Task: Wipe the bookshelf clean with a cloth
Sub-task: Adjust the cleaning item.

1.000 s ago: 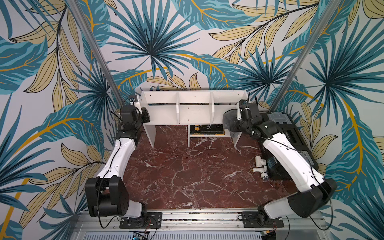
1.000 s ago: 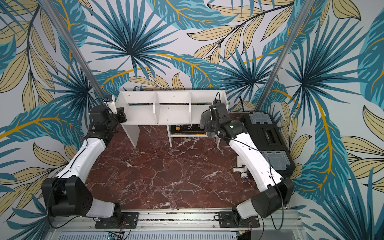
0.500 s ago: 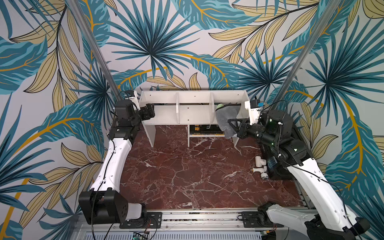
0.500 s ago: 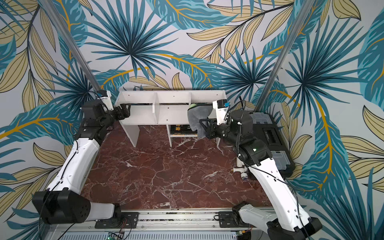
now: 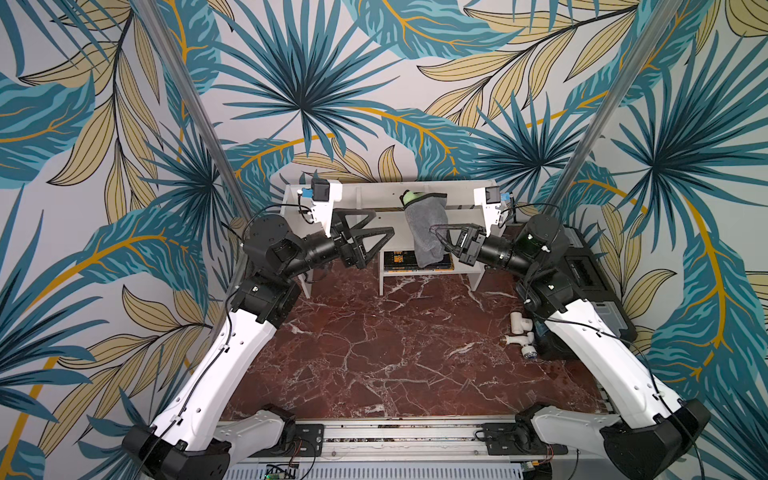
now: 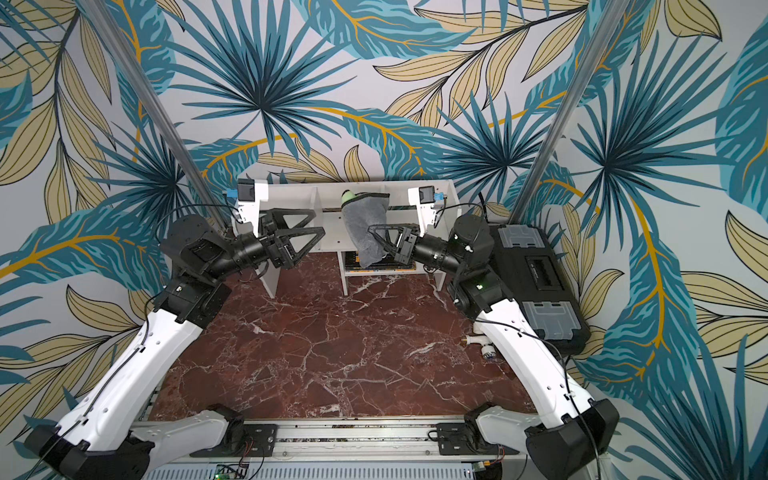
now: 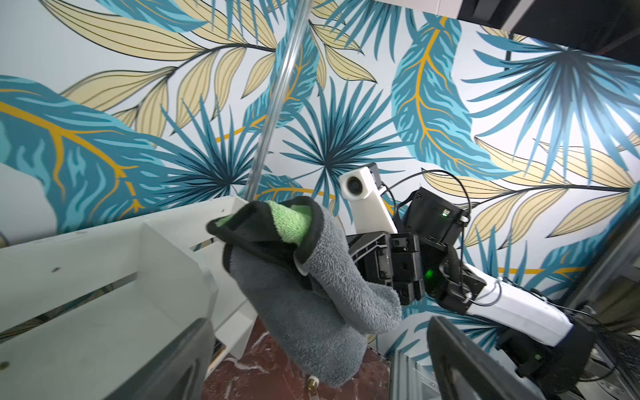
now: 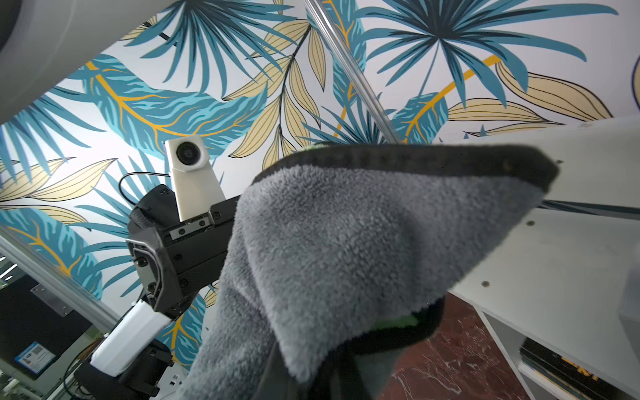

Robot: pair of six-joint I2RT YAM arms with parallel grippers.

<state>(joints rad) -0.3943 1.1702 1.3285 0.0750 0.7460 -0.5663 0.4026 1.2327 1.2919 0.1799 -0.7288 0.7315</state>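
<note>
Since the earlier frames both arms have been raised and swung inward; the grippers are now seen facing each other in front of the shelf (image 5: 376, 192) (image 6: 328, 190).

- left gripper (image 5: 384, 221) (image 6: 321, 221): previously nearly closed at the shelf's left end. Its jaws are now spread wide and nothing is held between them. It is kept apart from the cloth.
- right gripper (image 5: 434, 229) (image 6: 372, 228): jaws are pressed together, pinching the cloth (image 5: 422, 224) (image 6: 361, 226) about halfway down its length.
- cloth (image 7: 311, 294) (image 8: 346, 242): carried out of the right compartment. It is held in the air between the two grippers and hangs down, with the green corner and black hem uppermost. In both top views it is seen over the shelf's right divider and the lower cubby. Contact with the shelf (image 7: 86, 249) (image 8: 554, 249) cannot be told.
- table (image 5: 374, 353): a white pipe fitting (image 5: 519, 332) is noted near the right arm, with a black toolbox (image 6: 536, 270) beside it.
</note>
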